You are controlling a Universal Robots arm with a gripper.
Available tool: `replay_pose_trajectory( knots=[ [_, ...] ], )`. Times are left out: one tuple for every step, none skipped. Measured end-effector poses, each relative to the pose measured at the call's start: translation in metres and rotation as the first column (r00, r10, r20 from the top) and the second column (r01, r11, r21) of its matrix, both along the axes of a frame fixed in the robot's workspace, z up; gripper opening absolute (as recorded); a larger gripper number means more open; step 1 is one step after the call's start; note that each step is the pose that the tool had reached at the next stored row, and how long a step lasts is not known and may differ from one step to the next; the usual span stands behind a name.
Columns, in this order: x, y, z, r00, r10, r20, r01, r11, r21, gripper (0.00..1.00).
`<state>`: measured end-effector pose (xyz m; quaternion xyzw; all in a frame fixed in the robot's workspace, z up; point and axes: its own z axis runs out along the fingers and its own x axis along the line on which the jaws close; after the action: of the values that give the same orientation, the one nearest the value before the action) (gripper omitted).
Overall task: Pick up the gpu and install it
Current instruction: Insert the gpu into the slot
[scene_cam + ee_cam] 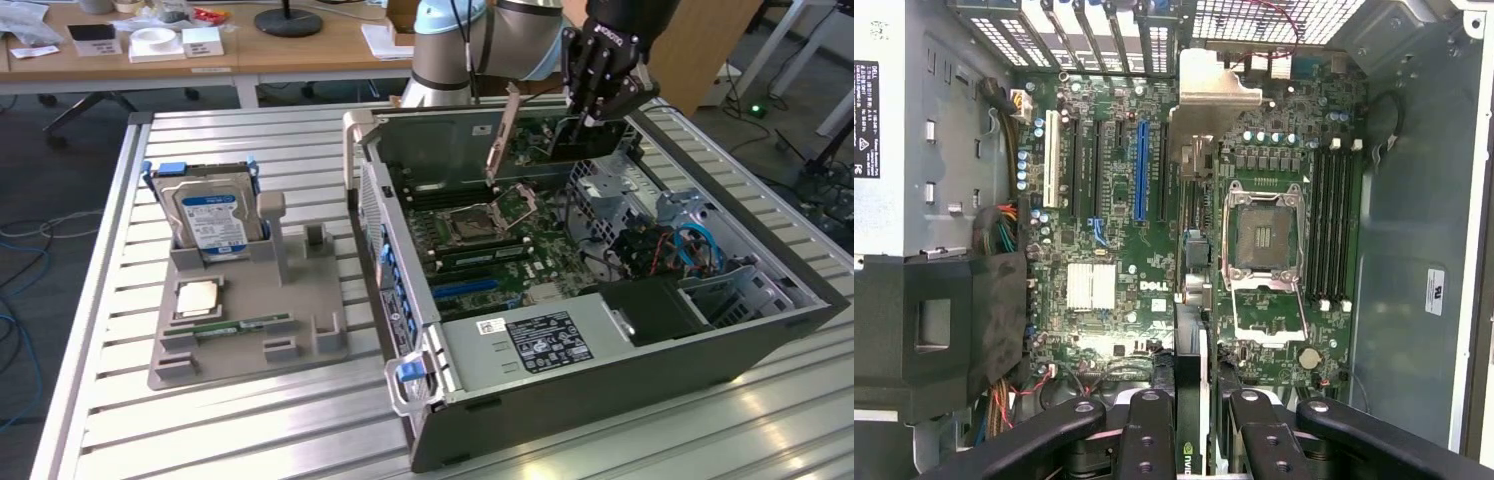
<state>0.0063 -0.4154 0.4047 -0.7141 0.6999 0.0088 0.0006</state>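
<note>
Starting with the exterior view: we see the gripper over the far end of the open PC case, clamped on the gpu. The card is up on edge, with the dark board hanging below the grip. Its pale bracket strip is at the end toward the exterior view's left and slants down toward the motherboard. We can't tell whether the card's lower edge touches anything inside. The CPU socket has its latch frame flipped up, just below the strip's tip. At the exterior view's left of the case, a grey fixture sits on the slatted table. It carries a hard drive standing upright, a CPU lying flat and a green memory stick in a groove.

Wrist view: we look down along the card. Black fingers press in from both sides on the gpu, which is seen edge-on as a thin dark slab with a green logo at the grip. The bracket strip shows as a pale bent plate at the far end, near the rear slot openings. Underneath is the motherboard with a long blue slot. The card runs parallel to that slot, offset toward the CPU socket.
</note>
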Motion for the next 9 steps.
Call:
replay_pose_trajectory(
  knots=[
    [0.0000,0.0000,0.0000,1.0000,0.000,-0.0001,0.000,1.0000,0.0000,0.26],
    [0.0000,0.0000,0.0000,1.0000,0.000,0.0000,0.000,1.0000,0.0000,0.26],
    [0.0000,0.0000,0.0000,1.0000,0.000,0.0000,0.000,1.0000,0.0000,0.26],
    [0.0000,0.0000,0.0000,1.0000,0.000,0.0000,0.000,1.0000,-0.0001,0.26],
    [0.0000,0.0000,0.0000,1.0000,0.000,0.0000,0.000,1.0000,-0.0001,0.26],
    [0.0000,0.0000,0.0000,1.0000,0.000,0.0000,0.000,1.0000,-0.0001,0.26],
    [0.0000,0.0000,0.0000,1.0000,0.000,0.0000,0.000,1.0000,-0.0001,0.26],
    [0.0000,0.0000,0.0000,1.0000,0.000,0.0000,0.000,1.0000,0.0000,0.26],
    [-0.0001,0.0001,-0.0005,1.0000,0.000,0.0000,0.000,1.0000,0.0001,0.26]
  ],
)
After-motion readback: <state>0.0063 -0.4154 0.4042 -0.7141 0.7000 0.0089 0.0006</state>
